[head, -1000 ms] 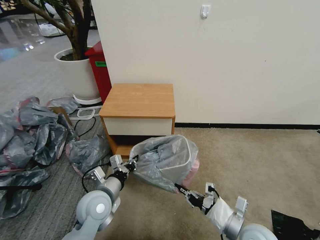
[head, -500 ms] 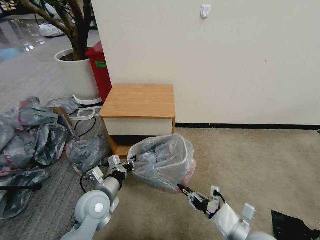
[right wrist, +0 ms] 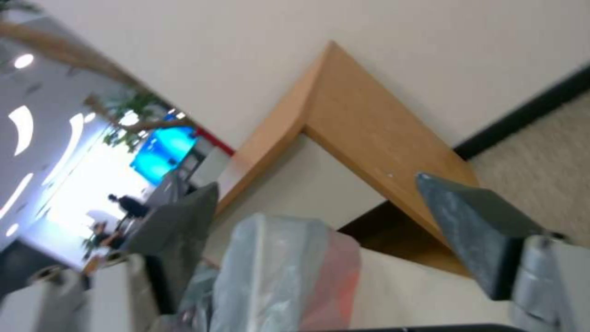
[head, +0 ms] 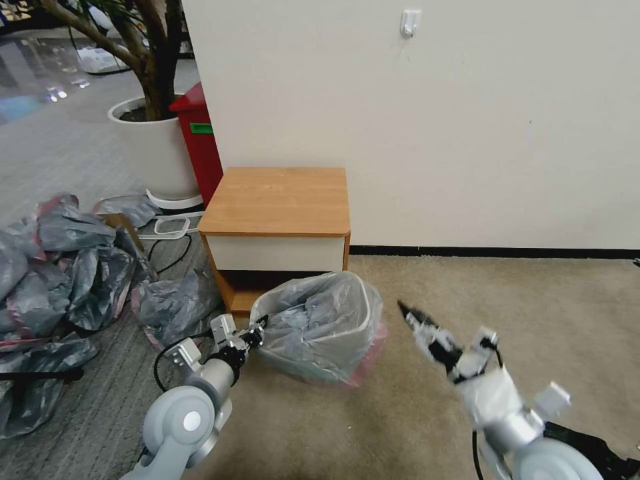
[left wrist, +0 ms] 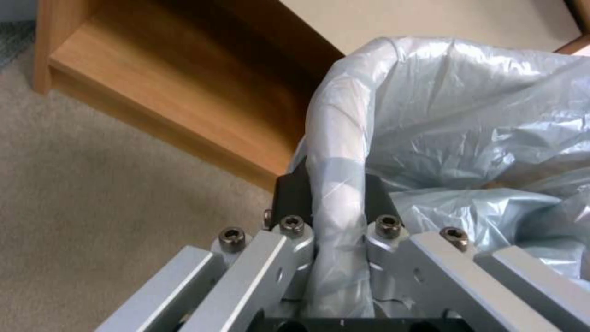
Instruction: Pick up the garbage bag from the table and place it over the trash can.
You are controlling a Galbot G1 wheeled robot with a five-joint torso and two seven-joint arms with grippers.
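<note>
Grey garbage bag draped over cream trash can on carpet, just before wooden worktop. Left tool clamped on bag-covered rim, presumably pinning film in place. Right tool raised clear beside bin, fingers apart, empty.

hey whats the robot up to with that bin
The robot is lining the trash can with the garbage bag, on the carpet in front of the table. The bag is draped over the rim. The left gripper pinches the bagged rim on the robot's left side, fingers on either side of it. The right gripper is open in the air, apart from the can on its right.
</note>
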